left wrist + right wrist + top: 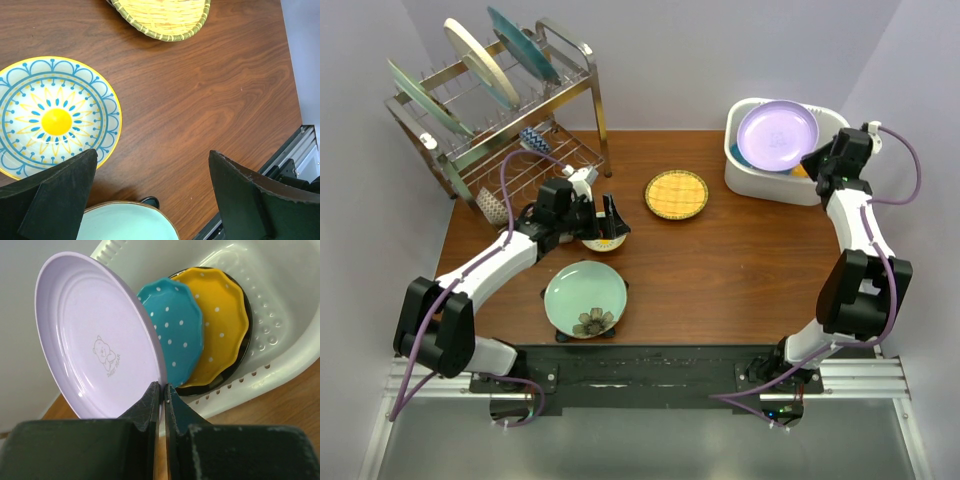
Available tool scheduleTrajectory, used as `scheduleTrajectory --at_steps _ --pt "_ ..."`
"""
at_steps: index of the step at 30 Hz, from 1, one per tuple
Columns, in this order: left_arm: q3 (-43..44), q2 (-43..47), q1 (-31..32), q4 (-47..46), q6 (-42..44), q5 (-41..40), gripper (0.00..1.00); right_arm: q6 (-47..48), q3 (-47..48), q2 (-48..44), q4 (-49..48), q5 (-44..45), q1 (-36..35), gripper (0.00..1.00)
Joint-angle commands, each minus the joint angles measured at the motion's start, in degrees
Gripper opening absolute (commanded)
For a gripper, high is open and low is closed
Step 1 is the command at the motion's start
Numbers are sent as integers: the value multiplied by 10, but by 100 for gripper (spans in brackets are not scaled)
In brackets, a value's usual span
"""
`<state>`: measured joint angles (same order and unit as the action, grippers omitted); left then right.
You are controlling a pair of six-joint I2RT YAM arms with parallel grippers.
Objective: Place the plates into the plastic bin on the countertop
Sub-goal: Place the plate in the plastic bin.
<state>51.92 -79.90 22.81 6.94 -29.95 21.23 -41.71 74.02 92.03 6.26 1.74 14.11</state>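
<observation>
One smooth round lavender plate (95, 345), seemingly plastic, hangs in the right tool (161, 387).

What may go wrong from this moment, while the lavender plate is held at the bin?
1. The right fingers pinch only the rim of the tilted lavender plate; it may slip or swing.
2. If released from here, it may strike the blue dotted plate and yellow dotted plate lying in the plastic bin, or catch the bin's wall.
</observation>
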Motion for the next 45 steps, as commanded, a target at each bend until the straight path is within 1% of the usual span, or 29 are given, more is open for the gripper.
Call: scheduleTrajectory --at_steps 1,7,14,20,27,38,40,45 --pt "6 26 0 -3 7 -9 98 -19 38 21 -50 39 6 0" --pt "-3 45 0 7 4 -23 98 -7 78 68 -37 57 7 0" --pt "-7 57 0 19 2 -32 98 -4 110 117 -30 49 7 0" --pt "4 50 1 24 3 -35 98 1 118 138 -27 45 7 0" --pt "5 40 0 17 2 -27 98 4 143 177 -11 9 7 0" --pt "19 3 1 -7 3 -1 98 8 160 206 4 -16 7 0" --pt "20 -3 2 -10 3 6 98 7 160 209 4 -30 7 2" --pt "20 -3 1 -7 10 3 98 15 161 206 10 -24 7 5"
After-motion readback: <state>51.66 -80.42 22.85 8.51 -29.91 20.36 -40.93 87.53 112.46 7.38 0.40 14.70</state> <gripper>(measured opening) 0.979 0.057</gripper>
